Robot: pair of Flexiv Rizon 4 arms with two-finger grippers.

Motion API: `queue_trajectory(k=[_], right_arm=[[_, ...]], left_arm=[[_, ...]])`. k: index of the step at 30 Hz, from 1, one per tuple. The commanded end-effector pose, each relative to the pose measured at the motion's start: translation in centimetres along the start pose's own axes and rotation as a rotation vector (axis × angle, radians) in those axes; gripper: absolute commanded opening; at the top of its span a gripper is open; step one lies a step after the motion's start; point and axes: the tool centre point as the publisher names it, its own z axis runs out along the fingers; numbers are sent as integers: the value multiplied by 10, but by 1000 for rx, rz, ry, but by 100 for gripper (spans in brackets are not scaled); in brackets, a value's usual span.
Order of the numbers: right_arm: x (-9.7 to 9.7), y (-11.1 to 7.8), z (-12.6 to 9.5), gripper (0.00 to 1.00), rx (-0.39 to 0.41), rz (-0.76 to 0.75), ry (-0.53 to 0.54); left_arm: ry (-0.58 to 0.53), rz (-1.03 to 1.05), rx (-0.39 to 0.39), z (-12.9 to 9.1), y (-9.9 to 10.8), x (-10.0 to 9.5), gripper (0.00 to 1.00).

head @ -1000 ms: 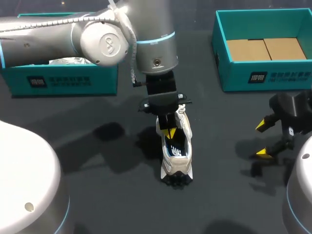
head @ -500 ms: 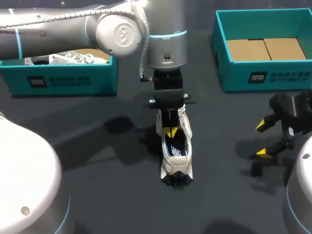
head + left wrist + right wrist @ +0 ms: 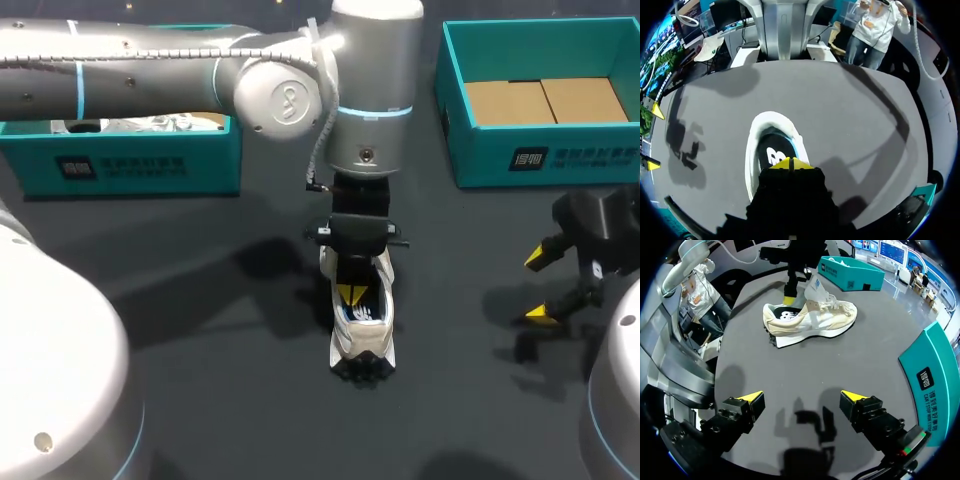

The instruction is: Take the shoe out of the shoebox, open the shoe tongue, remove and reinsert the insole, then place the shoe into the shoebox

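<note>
Head view: on the dark bench [image 3: 230, 420] the cream shoe [image 3: 362, 345] stands outside the teal shoebox [image 3: 545, 160], under the left end effector [image 3: 352, 293], whose tips are pressed together inside the shoe's opening. The right end effector [image 3: 802, 397] is spread wide and holds nothing, with the shoe well ahead of it.

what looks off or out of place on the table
Nothing stands out. The shoe stands upright on its sole on the table, with no visible damage, and the left gripper is at its opening. The right gripper is open, off to the side. Nothing is spilled.
</note>
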Motion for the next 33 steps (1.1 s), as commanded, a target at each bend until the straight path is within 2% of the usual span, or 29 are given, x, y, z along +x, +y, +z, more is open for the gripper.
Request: queue_trajectory(k=[1, 10, 16, 22, 28, 33], right_arm=[[2, 0, 0, 100, 1, 1, -3], [2, 0, 0, 100, 1, 1, -3], [2, 0, 0, 100, 1, 1, -3], [2, 0, 0, 100, 1, 1, -3], [2, 0, 0, 100, 1, 1, -3], [2, 0, 0, 100, 1, 1, -3]], left_arm=[[48, 2, -13, 9, 0, -5, 0], [117, 23, -38, 22, -4, 2, 0], [111, 20, -2, 36, 0, 5, 0], [118, -9, -19, 51, 5, 0, 0], [50, 12, -65, 30, -4, -3, 0], [58, 11, -117, 18, -9, -3, 0]])
